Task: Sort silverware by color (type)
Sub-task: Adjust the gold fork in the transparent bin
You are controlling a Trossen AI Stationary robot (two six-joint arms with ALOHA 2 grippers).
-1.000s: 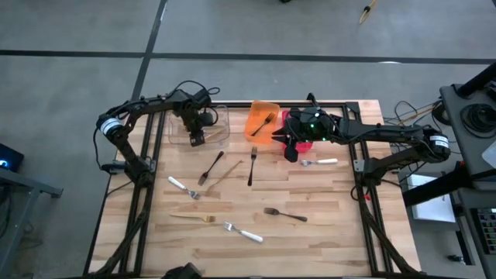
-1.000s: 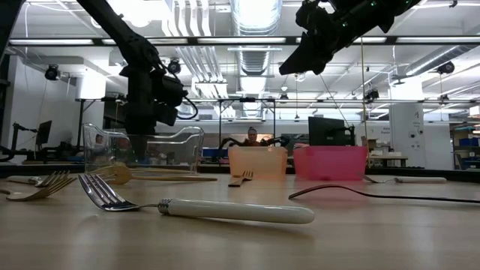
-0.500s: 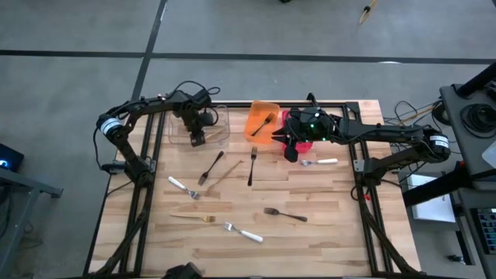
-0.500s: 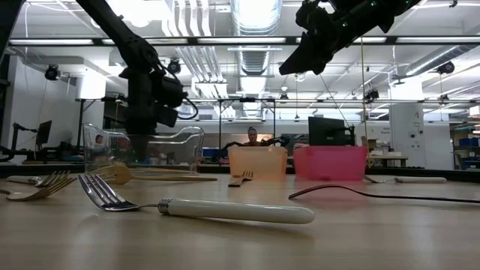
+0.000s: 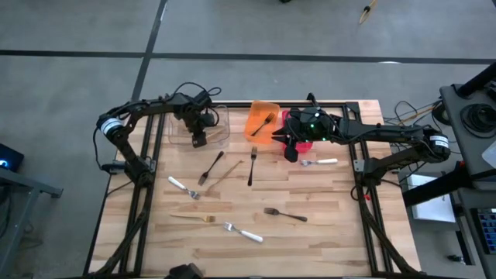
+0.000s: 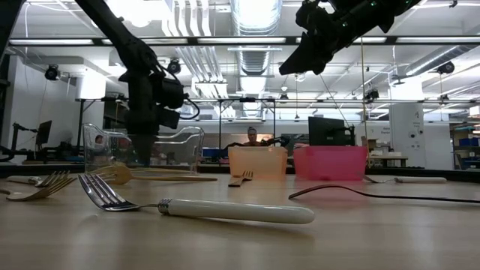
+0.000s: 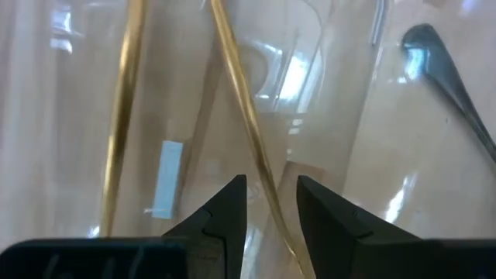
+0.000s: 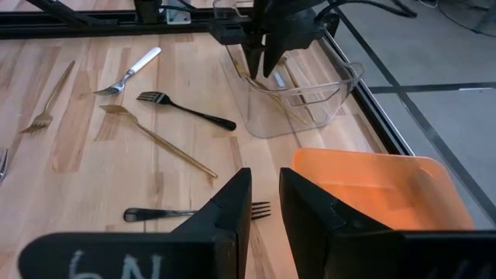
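My left gripper (image 7: 271, 186) points down into the clear bin (image 5: 203, 128) at the table's far left, its fingers open. Two gold pieces of silverware (image 7: 124, 116) (image 7: 244, 116) lie on the bin's floor, and one runs under the gap between the fingers without touching them. My right gripper (image 8: 263, 182) hangs open and holding nothing, high over the red bin (image 6: 330, 161). A black fork (image 5: 263, 122) lies in the orange bin (image 5: 254, 133). Several more forks, black (image 5: 285, 214), gold (image 5: 194, 218) and white-handled (image 5: 244, 232), lie flat on the wooden table.
The three bins stand in a row along the far edge. Other forks lie mid-table: a black one (image 5: 211, 167), a gold one (image 5: 229, 172), a black one (image 5: 252, 165), and white-handled ones (image 5: 318, 162) (image 5: 184, 187). Bare wood shows at the near right.
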